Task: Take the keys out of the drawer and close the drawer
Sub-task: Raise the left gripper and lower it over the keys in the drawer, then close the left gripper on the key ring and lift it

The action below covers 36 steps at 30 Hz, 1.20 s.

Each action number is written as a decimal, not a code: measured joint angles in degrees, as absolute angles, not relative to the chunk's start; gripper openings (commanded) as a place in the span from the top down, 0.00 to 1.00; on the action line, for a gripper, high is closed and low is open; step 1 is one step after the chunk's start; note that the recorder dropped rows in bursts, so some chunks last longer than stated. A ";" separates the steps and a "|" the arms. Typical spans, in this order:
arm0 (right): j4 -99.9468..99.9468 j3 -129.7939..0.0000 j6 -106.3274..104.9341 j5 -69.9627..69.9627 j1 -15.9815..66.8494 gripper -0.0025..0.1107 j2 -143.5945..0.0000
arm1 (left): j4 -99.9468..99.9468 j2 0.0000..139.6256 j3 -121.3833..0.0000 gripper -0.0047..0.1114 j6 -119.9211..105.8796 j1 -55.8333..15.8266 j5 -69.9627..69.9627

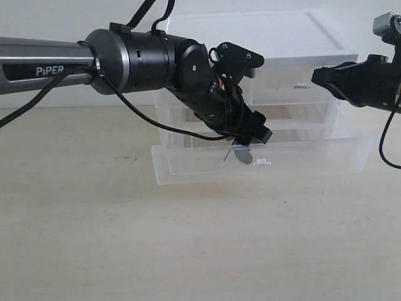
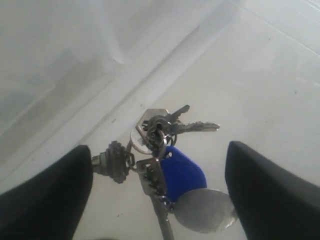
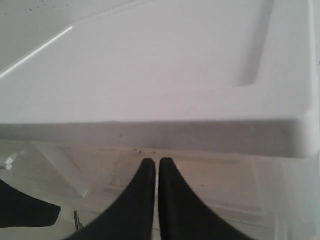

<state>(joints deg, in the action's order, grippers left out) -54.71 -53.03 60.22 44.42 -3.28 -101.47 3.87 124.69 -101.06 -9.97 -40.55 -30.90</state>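
Left fingers (image 2: 47, 197) apart, keys (image 2: 172, 162) between

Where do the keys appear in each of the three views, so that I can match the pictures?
Exterior view: the keys, at the open drawer's front wall, just under the left gripper.
Left wrist view: lower middle of the picture, inside the open left gripper.
Right wrist view: cannot tell; only a tiny grey sliver near the lower edge.
Shared landmark: the black left gripper beside the keys.
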 measured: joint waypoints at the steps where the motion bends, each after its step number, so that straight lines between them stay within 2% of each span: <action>1: -54.71 -53.03 60.22 44.42 -3.28 0.98 -101.47 | 4.21 125.02 -101.06 0.37 -10.13 -40.55 -30.77; 11: -54.71 -53.03 60.22 44.42 -3.28 0.98 -101.47 | 4.73 126.30 -102.04 0.41 -11.03 -40.55 -27.95; 21: -54.71 -53.03 60.22 44.42 -3.28 0.98 -101.47 | 0.68 127.72 -115.32 0.41 -3.45 -40.55 -45.39; 26: -54.96 -53.03 60.49 44.42 -3.28 0.98 -101.47 | 0.81 128.75 -116.93 0.41 -3.55 -40.40 -50.52; 36: -55.19 -53.03 60.63 44.52 -3.28 0.98 -101.47 | 1.50 132.05 -116.93 0.41 -2.40 -40.64 -49.04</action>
